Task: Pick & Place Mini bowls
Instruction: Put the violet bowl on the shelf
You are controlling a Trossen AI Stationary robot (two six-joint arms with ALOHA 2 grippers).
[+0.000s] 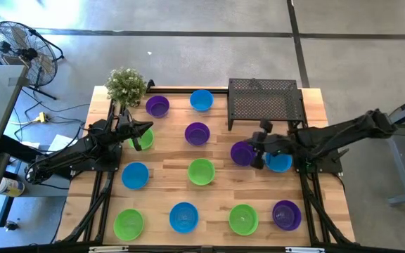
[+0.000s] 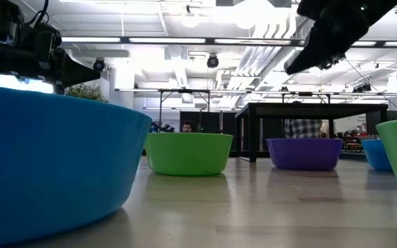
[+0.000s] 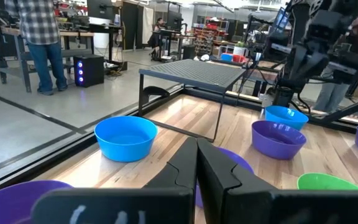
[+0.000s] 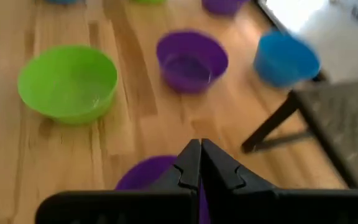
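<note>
About a dozen mini bowls in purple, blue and green sit upright on their bases across the wooden table [image 1: 315, 119]. My left gripper [image 1: 145, 131] [image 3: 196, 155] is shut and raised over a green bowl [image 1: 143, 140] near the table's left side. My right gripper [image 1: 255, 150] [image 4: 199, 152] is shut too. It hovers over the right rim of a purple bowl [image 1: 241, 153] [image 4: 148, 174], with a blue bowl [image 1: 280, 163] just under its wrist. In the low view both arms are up off the table, and the right arm [image 2: 326, 34] is high.
A black wire-mesh tray [image 1: 264, 102] [image 3: 194, 70] stands on legs at the table's far right. A potted plant [image 1: 126, 86] sits at the far left corner. More bowls line the near edge [image 1: 183, 216]. A person in a plaid shirt [image 3: 39, 37] stands in the room beyond.
</note>
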